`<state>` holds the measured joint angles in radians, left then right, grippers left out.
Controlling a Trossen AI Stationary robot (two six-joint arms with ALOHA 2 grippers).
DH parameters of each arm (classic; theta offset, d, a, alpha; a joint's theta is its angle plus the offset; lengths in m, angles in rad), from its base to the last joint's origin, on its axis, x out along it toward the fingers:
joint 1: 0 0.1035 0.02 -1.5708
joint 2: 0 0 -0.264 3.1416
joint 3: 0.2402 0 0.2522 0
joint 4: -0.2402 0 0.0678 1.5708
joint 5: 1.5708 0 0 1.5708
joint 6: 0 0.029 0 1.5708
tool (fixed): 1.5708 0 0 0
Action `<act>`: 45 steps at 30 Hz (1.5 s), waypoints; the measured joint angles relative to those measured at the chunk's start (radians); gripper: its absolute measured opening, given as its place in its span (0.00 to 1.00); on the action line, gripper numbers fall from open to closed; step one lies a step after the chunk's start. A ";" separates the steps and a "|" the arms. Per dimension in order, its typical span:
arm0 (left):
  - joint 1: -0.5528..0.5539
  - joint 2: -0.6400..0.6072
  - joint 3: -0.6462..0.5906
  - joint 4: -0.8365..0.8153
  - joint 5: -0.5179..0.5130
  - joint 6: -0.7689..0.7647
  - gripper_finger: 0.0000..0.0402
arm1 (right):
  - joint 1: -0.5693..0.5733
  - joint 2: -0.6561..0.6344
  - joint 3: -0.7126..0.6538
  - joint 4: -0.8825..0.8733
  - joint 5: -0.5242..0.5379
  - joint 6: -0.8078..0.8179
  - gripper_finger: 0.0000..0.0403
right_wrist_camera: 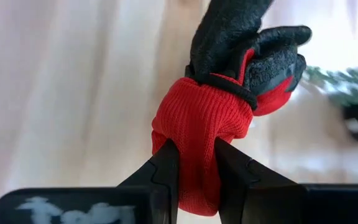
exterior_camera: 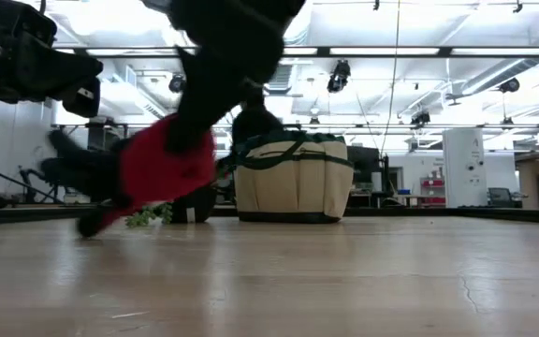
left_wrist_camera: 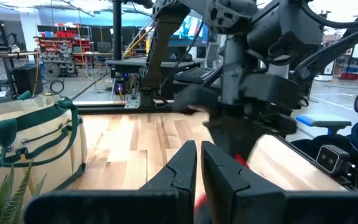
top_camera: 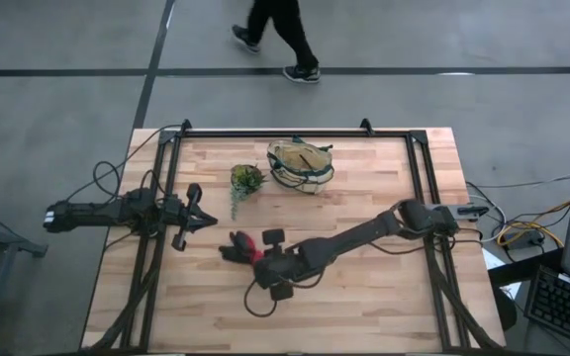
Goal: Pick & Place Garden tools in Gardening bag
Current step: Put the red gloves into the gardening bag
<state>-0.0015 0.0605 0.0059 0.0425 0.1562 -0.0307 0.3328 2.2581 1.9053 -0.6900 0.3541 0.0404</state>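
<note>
The black-and-red gloves are bunched together in my right gripper, near the middle of the table; they also show in the low view. My left gripper is shut and empty, left of the gloves, with its fingertips pointing at my right arm. The tan gardening bag with green trim stands upright on its base at the far middle. Shapes lie inside it, but I cannot tell which tools they are. No shears or wooden-handled tool show on the table. My right gripper pinches the gloves' red knitted cuff end between its two fingers, several layers bunched together. The fingers come slanting down from the table's right. The black finger ends hang lowest, toward the table's left; the bundle looks clear of the wood.
A small green potted plant stands just left of the bag, between the gloves and the bag. A black frame rims the table's far edge and sides. A person walks on the floor beyond the far edge.
</note>
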 joint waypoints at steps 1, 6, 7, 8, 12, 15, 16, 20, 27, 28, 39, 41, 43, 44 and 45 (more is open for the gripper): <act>0.000 0.000 0.000 0.000 0.000 0.000 0.07 | 0.000 -0.008 0.000 -0.029 0.014 -0.001 0.16; 0.000 0.000 0.000 0.000 0.000 0.000 0.07 | 0.001 -0.047 0.000 -0.160 0.064 -0.001 0.16; 0.000 0.000 0.000 0.000 0.000 0.000 0.07 | 0.001 -0.054 0.000 -0.180 0.076 -0.001 0.16; 0.000 0.000 0.000 0.000 0.000 0.000 0.07 | 0.001 -0.064 0.000 -0.196 0.089 -0.001 0.16; 0.000 0.000 0.000 0.000 0.000 0.000 0.07 | 0.001 -0.091 0.000 -0.256 0.164 0.000 0.16; 0.000 0.000 0.000 0.000 0.000 0.000 0.07 | 0.000 -0.109 0.000 -0.306 0.224 -0.001 0.16; 0.000 0.000 0.000 0.001 0.000 0.000 0.07 | 0.000 -0.115 0.000 -0.322 0.246 -0.001 0.16; 0.000 0.000 0.000 0.000 0.000 0.000 0.07 | -0.001 -0.148 0.000 -0.374 0.328 -0.003 0.16; 0.000 0.000 0.000 0.001 0.000 0.000 0.07 | -0.018 -0.220 0.000 -0.443 0.382 -0.010 0.16; 0.000 0.000 0.000 0.001 0.000 0.000 0.07 | -0.023 -0.234 0.000 -0.450 0.383 -0.003 0.16; 0.000 0.001 0.000 0.001 0.000 0.000 0.07 | -0.089 -0.393 0.000 -0.489 0.383 0.022 0.16; 0.000 0.001 0.000 0.001 0.000 0.000 0.07 | -0.103 -0.415 0.000 -0.488 0.382 0.015 0.16; 0.000 0.001 0.000 0.001 0.000 0.000 0.07 | -0.118 -0.440 0.000 -0.488 0.379 0.010 0.16; 0.000 0.001 0.000 0.001 0.000 0.000 0.07 | -0.127 -0.450 0.000 -0.486 0.378 0.009 0.16; 0.000 0.001 0.000 0.001 0.000 0.000 0.07 | -0.136 -0.461 0.000 -0.486 0.376 0.008 0.16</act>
<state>-0.0014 0.0612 0.0059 0.0433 0.1562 -0.0307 0.1973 1.7968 1.9053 -1.1762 0.7298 0.0480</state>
